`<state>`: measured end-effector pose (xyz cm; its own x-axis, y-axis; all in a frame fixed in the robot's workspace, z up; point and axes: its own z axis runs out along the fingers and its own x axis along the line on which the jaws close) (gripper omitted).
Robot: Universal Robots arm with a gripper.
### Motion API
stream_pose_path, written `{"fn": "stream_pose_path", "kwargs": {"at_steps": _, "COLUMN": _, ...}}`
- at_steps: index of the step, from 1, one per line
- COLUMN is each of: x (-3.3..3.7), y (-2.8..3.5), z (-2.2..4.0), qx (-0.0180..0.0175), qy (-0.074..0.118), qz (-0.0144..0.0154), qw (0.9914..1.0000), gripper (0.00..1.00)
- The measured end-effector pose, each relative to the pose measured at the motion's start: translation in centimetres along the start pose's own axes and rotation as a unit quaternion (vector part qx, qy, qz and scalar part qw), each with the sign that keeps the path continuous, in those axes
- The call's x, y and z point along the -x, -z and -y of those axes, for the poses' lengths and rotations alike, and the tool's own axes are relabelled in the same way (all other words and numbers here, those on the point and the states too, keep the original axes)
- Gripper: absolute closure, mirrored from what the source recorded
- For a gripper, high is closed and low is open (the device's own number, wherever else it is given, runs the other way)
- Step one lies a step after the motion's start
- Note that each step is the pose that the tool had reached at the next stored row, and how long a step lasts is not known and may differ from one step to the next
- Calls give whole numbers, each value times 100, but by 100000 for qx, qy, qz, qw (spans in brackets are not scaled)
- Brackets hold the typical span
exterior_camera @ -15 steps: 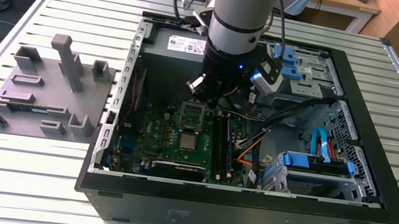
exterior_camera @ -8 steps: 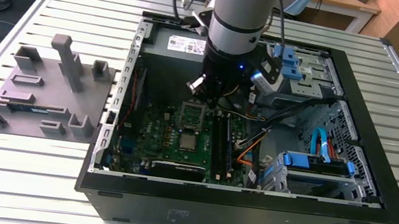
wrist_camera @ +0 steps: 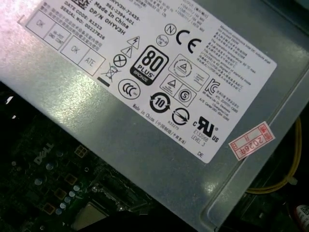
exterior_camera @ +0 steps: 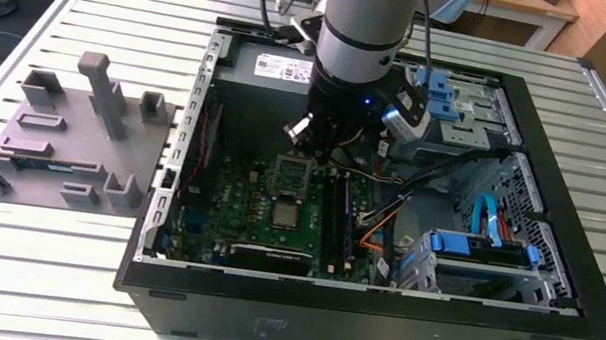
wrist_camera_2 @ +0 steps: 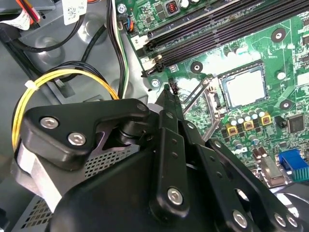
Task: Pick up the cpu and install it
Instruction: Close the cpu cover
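Observation:
The cpu (exterior_camera: pixel 287 214) is a small silver square lying flat in its socket on the green motherboard (exterior_camera: pixel 239 206) inside the open computer case. In the second wrist view the cpu (wrist_camera_2: pixel 244 87) sits inside the dark socket border, with the socket's metal frame (wrist_camera_2: pixel 211 104) swung upright and a thin wire lever (wrist_camera_2: pixel 193 94) raised beside it. That frame (exterior_camera: pixel 293 173) stands just behind the chip in the exterior view. My gripper (exterior_camera: pixel 313 141) hangs over the frame, a little behind the cpu. Its black tip (wrist_camera_2: pixel 168 92) ends close to the lever, apart from the chip.
The case wall (exterior_camera: pixel 165 196) rims the board. A grey power supply (wrist_camera: pixel 145 96) lies at the back, with yellow cables (wrist_camera_2: pixel 58 77) and memory slots (wrist_camera_2: pixel 227 34) close by. Blue drive brackets (exterior_camera: pixel 481 246) fill the exterior view's right. A grey fixture block (exterior_camera: pixel 61 138) rests on the slatted table.

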<state>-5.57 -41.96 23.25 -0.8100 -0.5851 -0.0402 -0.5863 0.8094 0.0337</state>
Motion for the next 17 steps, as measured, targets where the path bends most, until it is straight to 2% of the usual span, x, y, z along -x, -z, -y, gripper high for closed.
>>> {"fn": "stream_pose_path", "kwargs": {"at_steps": 6, "x": -7, "y": 46, "z": 5, "qx": 21, "qy": 361, "qz": -4, "qw": 99999, "gripper": 89}}
{"fn": "stream_pose_path", "kwargs": {"at_steps": 17, "x": -30, "y": 72, "z": 5, "qx": 50, "qy": 1588, "qz": -24, "qw": 99987, "gripper": 89}}
